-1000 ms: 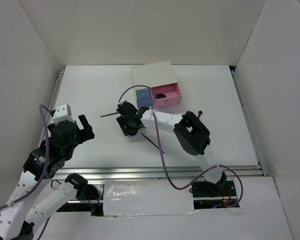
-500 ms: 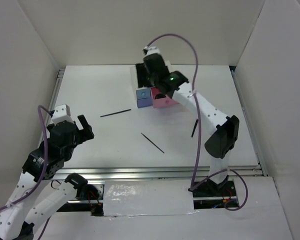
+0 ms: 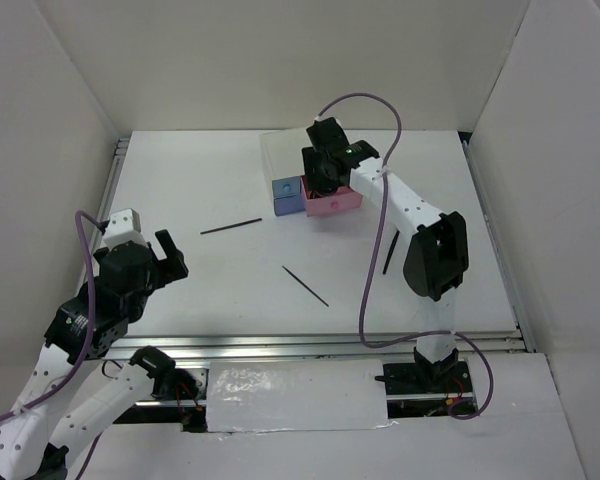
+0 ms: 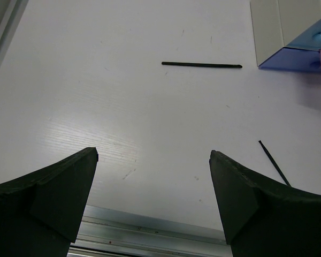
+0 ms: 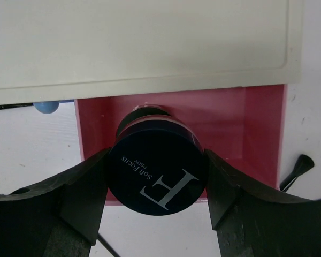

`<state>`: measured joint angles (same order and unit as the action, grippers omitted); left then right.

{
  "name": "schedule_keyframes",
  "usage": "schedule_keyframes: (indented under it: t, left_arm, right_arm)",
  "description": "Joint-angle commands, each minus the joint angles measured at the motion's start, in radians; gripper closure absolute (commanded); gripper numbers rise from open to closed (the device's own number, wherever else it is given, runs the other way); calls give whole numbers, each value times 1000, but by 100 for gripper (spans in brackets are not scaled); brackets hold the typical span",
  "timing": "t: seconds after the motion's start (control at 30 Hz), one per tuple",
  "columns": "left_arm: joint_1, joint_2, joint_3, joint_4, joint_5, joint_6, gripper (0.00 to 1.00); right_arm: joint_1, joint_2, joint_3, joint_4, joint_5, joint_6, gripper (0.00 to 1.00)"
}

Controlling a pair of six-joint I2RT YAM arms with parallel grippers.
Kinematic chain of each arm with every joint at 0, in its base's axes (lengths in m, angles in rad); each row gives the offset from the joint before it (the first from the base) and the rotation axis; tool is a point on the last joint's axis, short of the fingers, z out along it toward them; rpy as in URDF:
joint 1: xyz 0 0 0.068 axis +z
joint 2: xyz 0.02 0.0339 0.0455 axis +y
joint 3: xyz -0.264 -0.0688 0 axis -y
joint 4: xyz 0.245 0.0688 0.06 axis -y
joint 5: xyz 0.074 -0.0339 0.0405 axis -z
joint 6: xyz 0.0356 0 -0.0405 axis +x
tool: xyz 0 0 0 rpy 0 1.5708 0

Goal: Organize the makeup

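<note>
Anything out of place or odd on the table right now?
Three thin black sticks lie scattered at different angles on the table: the left stick, the middle stick, the right stick. Nothing looks spilled or broken.

Wide-apart fingers (image 4: 48, 198), thin black stick (image 4: 201, 65), blue drawer (image 4: 302, 49)

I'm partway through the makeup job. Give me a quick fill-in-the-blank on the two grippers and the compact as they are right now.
1. The right gripper holds the round black compact above the ____ drawer.
2. The left gripper hangs over the table with its jaws ____ and nothing between them.
3. The large white letter printed on the compact is ____.

Missing words: pink; open; F
</note>
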<state>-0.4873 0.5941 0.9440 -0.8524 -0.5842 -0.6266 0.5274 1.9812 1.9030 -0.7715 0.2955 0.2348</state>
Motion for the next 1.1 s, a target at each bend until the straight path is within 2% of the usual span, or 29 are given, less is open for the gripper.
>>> schedule_keyframes:
  t: [0.0, 0.17, 0.27, 0.33, 0.4, 0.53, 0.6, 0.63, 0.67, 0.7, 0.73, 0.77, 0.8, 0.87, 0.93, 1.07]
  left_arm:
    - [6, 6, 6, 33, 4, 27, 1]
    - [4, -2, 4, 35, 1, 25, 0]
    - [6, -2, 4, 35, 3, 25, 1]
    - [6, 0, 4, 35, 3, 25, 1]
    - [4, -5, 4, 33, 3, 27, 1]
    - [6, -7, 3, 36, 4, 27, 1]
    - [6, -8, 4, 35, 3, 27, 1]
    - [6, -8, 4, 35, 3, 25, 1]
    - [6, -10, 4, 32, 1, 25, 1]
    - [6, -10, 4, 33, 0, 24, 1]
    - [6, -14, 4, 32, -2, 24, 1]
    - [6, -14, 4, 33, 1, 24, 1]
    - [4, -17, 3, 35, 3, 25, 1]
    - [4, -17, 2, 38, 7, 27, 1]
    - [6, -8, 2, 38, 9, 31, 1]
    - [7, 0, 4, 33, 7, 27, 1]
  right_arm:
    - [3, -24, -21, 31, -42, 18, 41]
    - [3, 24, 14, 11, -47, 18, 36]
    - [2, 41, 39, 3, -42, 17, 27]
    - [3, 42, 53, -6, -38, 15, 11]
    - [3, 33, 57, -9, -35, 15, 0]
    - [3, -14, 54, -18, -7, 24, 0]
    - [3, -94, -13, 7, -4, 41, 1]
    - [3, -140, -65, 40, -7, 64, 4]
    - [2, -250, -211, 78, -9, 80, 9]
    - [3, -309, -291, 175, -9, 113, 22]
    - [2, -432, -377, 228, -9, 132, 27]
    - [0, -490, -538, 274, -10, 150, 36]
    - [0, -537, -608, 361, -10, 167, 49]
    - [-1, -643, -788, 461, -4, 236, 100]
    - [-12, -670, -907, 523, -2, 287, 100]
    - [-70, -575, -955, 633, -85, 369, 100]
